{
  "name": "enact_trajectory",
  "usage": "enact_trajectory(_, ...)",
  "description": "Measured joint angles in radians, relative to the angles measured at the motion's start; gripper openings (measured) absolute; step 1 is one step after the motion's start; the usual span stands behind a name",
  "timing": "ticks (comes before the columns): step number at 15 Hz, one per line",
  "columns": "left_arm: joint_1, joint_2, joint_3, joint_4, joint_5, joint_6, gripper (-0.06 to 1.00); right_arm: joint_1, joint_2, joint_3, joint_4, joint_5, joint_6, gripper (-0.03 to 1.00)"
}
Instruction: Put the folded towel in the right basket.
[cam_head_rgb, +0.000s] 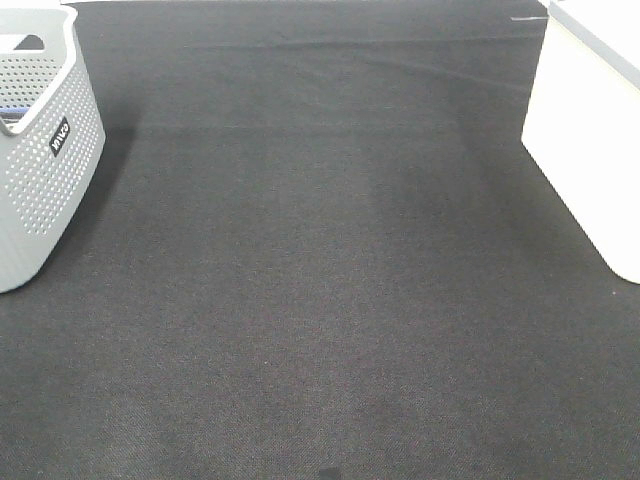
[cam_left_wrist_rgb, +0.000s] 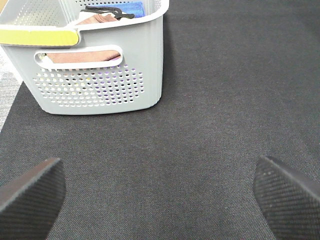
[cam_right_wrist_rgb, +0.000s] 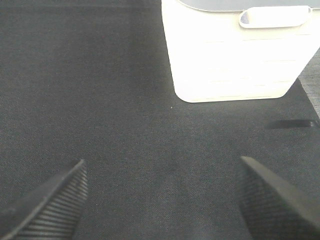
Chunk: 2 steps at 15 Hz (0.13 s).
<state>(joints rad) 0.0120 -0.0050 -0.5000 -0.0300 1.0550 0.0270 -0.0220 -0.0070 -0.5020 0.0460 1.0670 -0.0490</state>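
A white basket (cam_head_rgb: 590, 150) stands at the right edge of the dark mat; the right wrist view shows its wall and handle slot (cam_right_wrist_rgb: 230, 60). A grey perforated basket (cam_head_rgb: 45, 170) stands at the left edge. In the left wrist view this grey basket (cam_left_wrist_rgb: 95, 75) holds folded cloths, one reddish-brown (cam_left_wrist_rgb: 85, 56) and one blue (cam_left_wrist_rgb: 131, 8). My left gripper (cam_left_wrist_rgb: 160, 195) is open and empty above the mat, in front of the grey basket. My right gripper (cam_right_wrist_rgb: 160, 200) is open and empty above the mat, in front of the white basket. Neither arm shows in the exterior view.
A dark woven mat (cam_head_rgb: 320, 280) covers the table between the two baskets. A black object (cam_left_wrist_rgb: 107, 11) lies on top of the cloths in the grey basket. A yellow strip (cam_left_wrist_rgb: 35, 36) runs along that basket's rim.
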Motion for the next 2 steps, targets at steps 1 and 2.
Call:
enact_trajectory(1, 0.0, 0.0, 0.0, 0.0, 0.0, 0.0, 0.97, 0.0, 0.0, 0.0, 0.0, 0.0, 0.0, 0.77)
enact_trajectory(2, 0.0, 0.0, 0.0, 0.0, 0.0, 0.0, 0.97, 0.0, 0.0, 0.0, 0.0, 0.0, 0.0, 0.77)
